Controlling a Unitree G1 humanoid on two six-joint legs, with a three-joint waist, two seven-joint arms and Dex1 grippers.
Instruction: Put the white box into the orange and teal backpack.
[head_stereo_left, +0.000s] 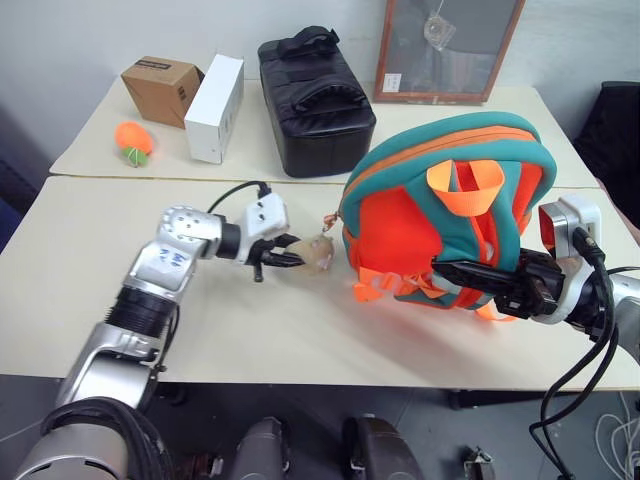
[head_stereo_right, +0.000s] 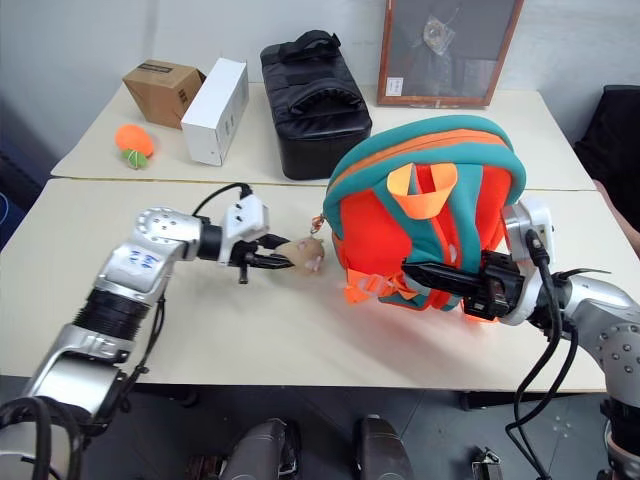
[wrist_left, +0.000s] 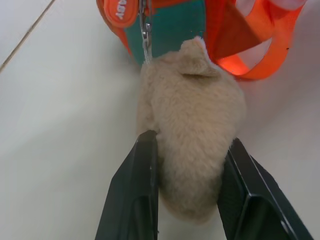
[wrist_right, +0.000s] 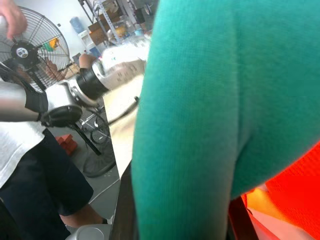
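Left gripper (head_stereo_left: 290, 254) pinches the tan plush toy (head_stereo_left: 316, 251) between its two black fingers, low over the near table (head_stereo_left: 90, 290), just beside the orange and teal backpack (head_stereo_left: 420, 225). Right gripper (head_stereo_left: 462, 276) is pressed shut on the backpack's teal trim at its lower front, holding the bag upright with the orange handle (head_stereo_left: 465, 185) on top and orange straps (head_stereo_left: 375, 288) dangling toward the tabletop. Head views also give the far table (head_stereo_left: 90, 140): a white carton (head_stereo_left: 215, 108) standing between a brown cardboard box (head_stereo_left: 160, 90) and a black padded bag (head_stereo_left: 312, 92), plus an orange toy (head_stereo_left: 133, 139) nearer the edge and a framed panel (head_stereo_left: 445, 45) leaning on the wall. Cannot tell whether that white carton is the task's white box; no other white box shows in the head views. Left wrist view closes in on what the head views can't resolve: the plush (wrist_left: 192, 150) squeezed between both fingers (wrist_left: 137, 195), its metal clip chain (wrist_left: 145, 37) running up to an orange zipper pull (wrist_left: 119, 12) on the bag. Right wrist view has teal fabric (wrist_right: 200, 115) across the fingers, orange cloth at one side, and behind it a person (wrist_right: 30, 165) in a white shirt and dark shorts, a floor fan (wrist_right: 30, 52), and the other arm (wrist_right: 90, 82).
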